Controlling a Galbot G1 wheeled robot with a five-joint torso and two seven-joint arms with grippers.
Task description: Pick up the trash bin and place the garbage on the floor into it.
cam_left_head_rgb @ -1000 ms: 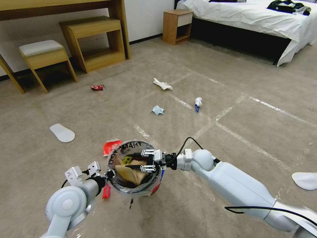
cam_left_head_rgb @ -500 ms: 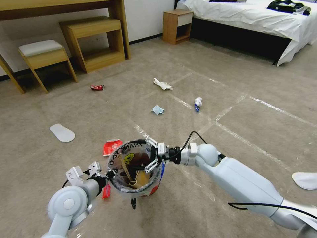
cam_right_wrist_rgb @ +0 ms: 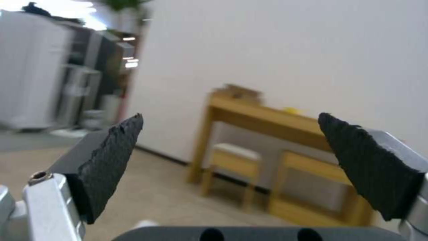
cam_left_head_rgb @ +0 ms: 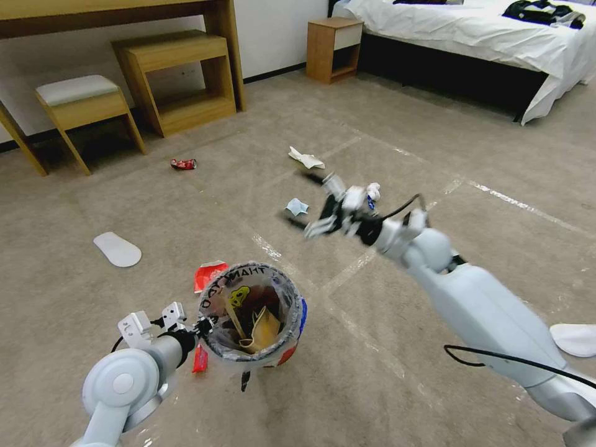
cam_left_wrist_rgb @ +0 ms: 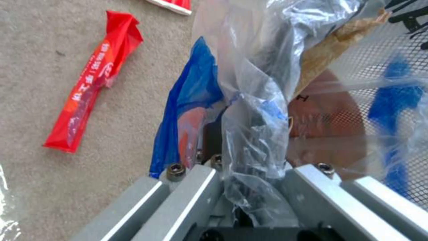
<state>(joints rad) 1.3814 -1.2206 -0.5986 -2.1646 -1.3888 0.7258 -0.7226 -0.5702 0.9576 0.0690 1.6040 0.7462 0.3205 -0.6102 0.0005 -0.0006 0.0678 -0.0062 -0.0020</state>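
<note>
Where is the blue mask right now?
In the head view, the blue mask lies on the carpet beyond the trash bin, beside the raised right gripper.

- The clear plastic bag point(cam_left_wrist_rgb: 254, 110) is covering the left gripper's point(cam_left_wrist_rgb: 243, 160) fingertips in the left wrist view, hiding how they are closing on the trash bin point(cam_left_head_rgb: 251, 316).
- The right gripper point(cam_left_head_rgb: 313, 202) is showing smeared by motion blur in the head view.
- The trash bin's rim is covering part of a red wrapper point(cam_left_head_rgb: 200, 359) lying on the floor point(cam_left_head_rgb: 434, 155).
</note>
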